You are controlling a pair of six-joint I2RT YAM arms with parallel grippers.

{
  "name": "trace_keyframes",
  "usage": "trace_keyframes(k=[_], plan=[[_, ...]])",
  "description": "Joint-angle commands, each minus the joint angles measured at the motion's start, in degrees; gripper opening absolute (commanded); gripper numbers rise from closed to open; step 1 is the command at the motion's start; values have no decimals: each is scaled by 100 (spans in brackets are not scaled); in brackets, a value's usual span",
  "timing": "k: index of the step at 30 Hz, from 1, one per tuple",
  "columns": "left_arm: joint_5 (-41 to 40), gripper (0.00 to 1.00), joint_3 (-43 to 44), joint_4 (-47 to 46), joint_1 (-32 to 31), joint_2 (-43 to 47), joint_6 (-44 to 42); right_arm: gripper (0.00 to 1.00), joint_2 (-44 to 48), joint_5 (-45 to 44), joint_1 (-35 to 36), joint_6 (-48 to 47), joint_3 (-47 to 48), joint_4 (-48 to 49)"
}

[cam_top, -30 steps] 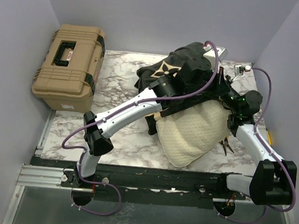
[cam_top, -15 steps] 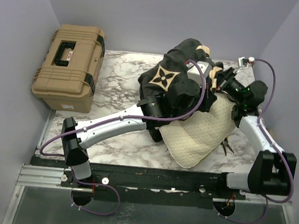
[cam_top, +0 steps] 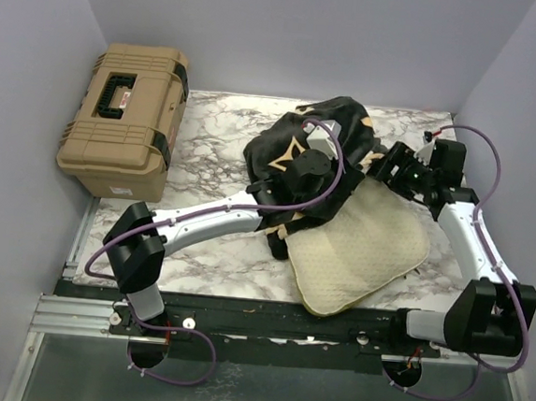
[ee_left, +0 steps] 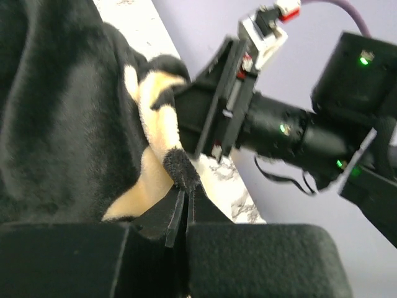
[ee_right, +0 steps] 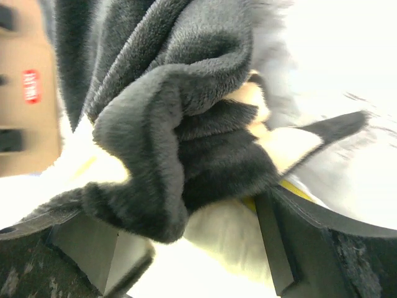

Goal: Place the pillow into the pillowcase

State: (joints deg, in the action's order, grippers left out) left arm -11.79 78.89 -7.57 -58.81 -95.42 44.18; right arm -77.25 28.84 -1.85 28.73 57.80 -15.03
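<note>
Black pillowcase (cam_top: 339, 120) covers the far end of the cream pillow (cam_top: 357, 255) on the table (cam_top: 212, 139)

Overhead, plus wrist close-ups on pillowcase (ee_left: 56, 112)

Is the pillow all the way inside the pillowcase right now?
No, most of the cream pillow lies bare on the marble table, with only its far end under the black pillowcase.

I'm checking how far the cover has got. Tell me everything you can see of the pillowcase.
The pillowcase is black plush fabric with tan flower motifs, crumpled and bunched over the far end of the pillow, whose near part lies bare on the marble table. The left pincer is shut on a tuft of its edge; the open right pincer straddles a thick fold.
</note>
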Motion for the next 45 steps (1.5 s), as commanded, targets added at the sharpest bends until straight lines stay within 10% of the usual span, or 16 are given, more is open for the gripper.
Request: trace_keyframes(k=[1,10,17,24,40,45], plan=[[438,0,172,-823,127,-342,84,90,825,-2231,-8,-617,-118,-1693],[1008,0,824,-1003,274,-742,-131,98,1631,-2807,-37,-336,-908,-1964],[1540,0,1244,-851,308,-935,-104,94,1019,-849,-197,-415,-1701,-933],[1858,0,1742,-464,257,-1020,-197,1,909,1355,-200,224,-1753,834],[1365,0,2632,703,-556,-1107,-805,0,-894,2477,-193,4756,-1664,7752],[1241,0,2677,683,-571,-1149,-791,9,-1562,2831,-193,3481,-1070,5673]])
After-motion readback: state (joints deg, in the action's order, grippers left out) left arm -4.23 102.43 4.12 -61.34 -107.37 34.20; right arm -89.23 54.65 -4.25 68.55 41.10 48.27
